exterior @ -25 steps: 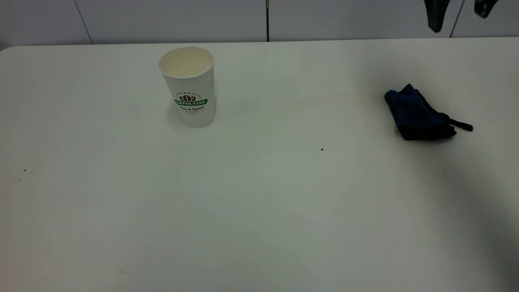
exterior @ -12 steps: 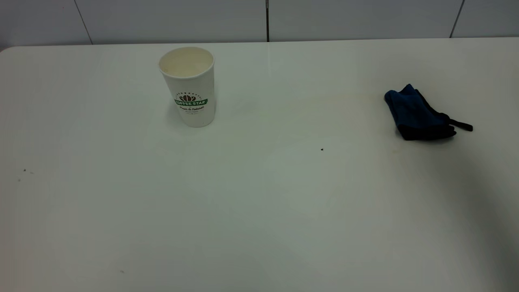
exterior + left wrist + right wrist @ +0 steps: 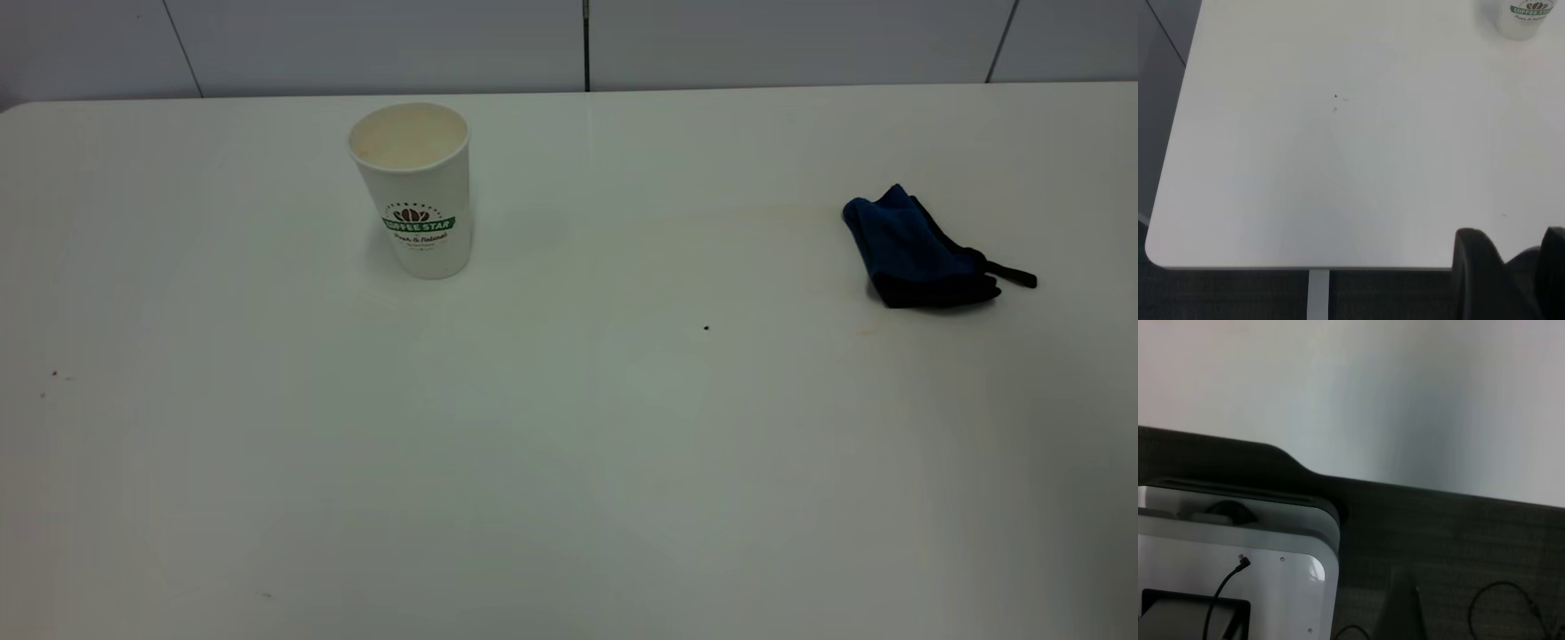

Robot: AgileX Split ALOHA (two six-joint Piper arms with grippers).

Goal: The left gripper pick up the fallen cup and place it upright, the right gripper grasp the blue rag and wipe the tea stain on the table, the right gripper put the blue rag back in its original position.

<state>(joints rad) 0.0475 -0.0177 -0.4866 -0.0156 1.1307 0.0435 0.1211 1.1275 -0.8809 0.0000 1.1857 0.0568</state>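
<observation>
The cup, white paper with a green "COFFEE STAR" band, stands upright and open-mouthed on the table. The blue rag, folded and dark-edged with its black strap trailing out, lies well apart from the cup, toward the table's right side.

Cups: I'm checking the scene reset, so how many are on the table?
1. The cup stands upright on the table, far left of the blue rag. Nothing in view could hide another.

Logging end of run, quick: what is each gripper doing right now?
Left gripper: off the table's edge, most likely holding something; partly open.
Right gripper: not in view.
</observation>
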